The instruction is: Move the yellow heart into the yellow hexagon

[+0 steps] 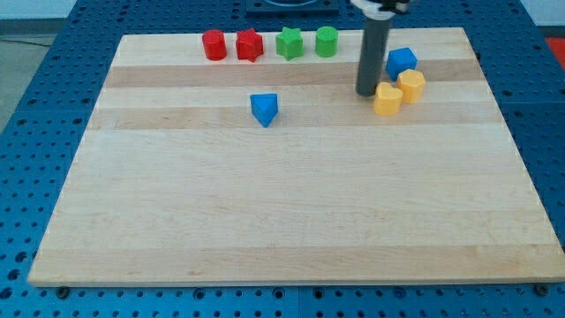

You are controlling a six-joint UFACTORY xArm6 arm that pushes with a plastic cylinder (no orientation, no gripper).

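The dark rod comes down near the top of the wooden board (291,221). It holds nothing, and my tip (366,93) stands just beside the yellow heart (387,99), at its 9 o'clock. The yellow hexagon (411,85) touches the heart at about 2 o'clock. A blue block (401,62) sits at 12 o'clock from them. Along the top edge stand a red cylinder (214,45), a red star (250,45), a green star (290,42) and a green cylinder (327,41). A blue triangle (264,109) lies alone, well apart at 9 o'clock

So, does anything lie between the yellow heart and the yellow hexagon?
Nothing: in the camera view the yellow heart sits right against the yellow hexagon. My tip stands at the heart's left.
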